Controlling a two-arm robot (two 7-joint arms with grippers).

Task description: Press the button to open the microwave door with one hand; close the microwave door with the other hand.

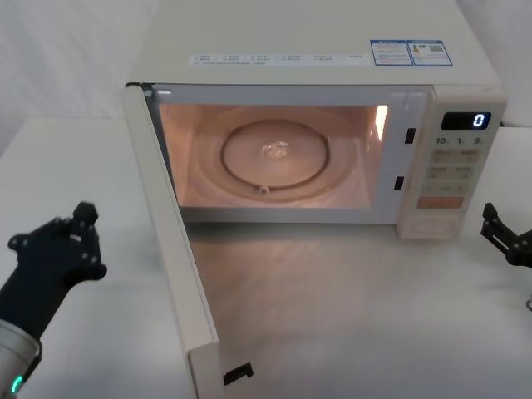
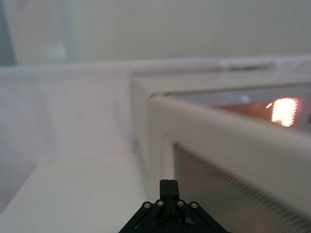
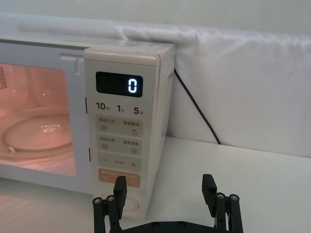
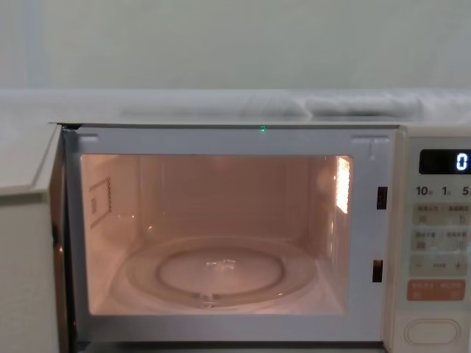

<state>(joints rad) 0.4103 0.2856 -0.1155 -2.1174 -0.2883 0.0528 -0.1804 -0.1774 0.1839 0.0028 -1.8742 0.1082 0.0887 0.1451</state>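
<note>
Already the large cream-white microwave door [image 1: 170,249] stands swung wide, cavity lit, glass turntable [image 1: 278,158] bare. Black left gripper [image 1: 79,241] hovers on the tabletop [image 1: 75,332] side of the door's outer face, near its free edge; whether its fingers are parted I cannot tell. Black right gripper [image 3: 165,194], fingers spread and holding nothing, sits just off the wide pill-shaped cream button [image 1: 435,224], apart from it. Closing looks next: best to meet the door flat near the free edge, push steadily through the arc until it latches.
</note>
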